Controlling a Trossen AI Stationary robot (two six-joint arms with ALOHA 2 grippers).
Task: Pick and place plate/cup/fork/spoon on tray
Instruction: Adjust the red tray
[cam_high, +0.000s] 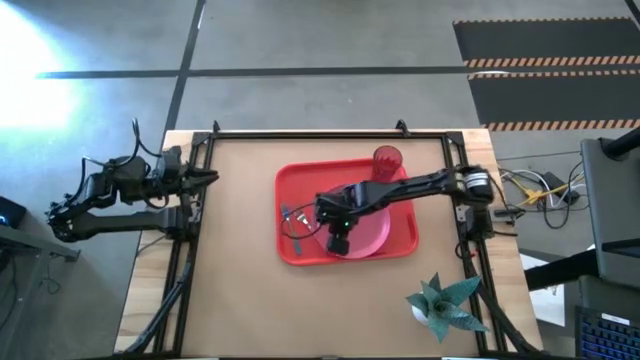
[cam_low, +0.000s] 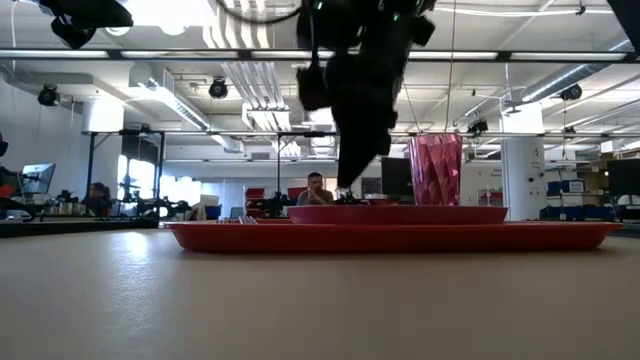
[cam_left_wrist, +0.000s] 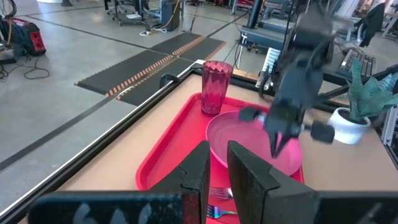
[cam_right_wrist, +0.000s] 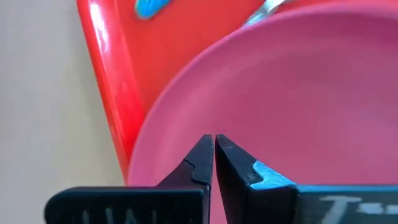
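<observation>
closed, empty right gripper (cam_right_wrist: 213, 163) fingers hover above smooth round pink plate (cam_right_wrist: 298, 93) on glossy tray (cam_right_wrist: 112, 93).

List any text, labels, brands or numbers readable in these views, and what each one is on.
No text can be read in any view.
Right gripper: pale marks on the body below the jaws, cut off and blurred, unreadable.
Left gripper: faint smudges on its body, unreadable.
Tray, plate, cup: no print or label visible.
</observation>
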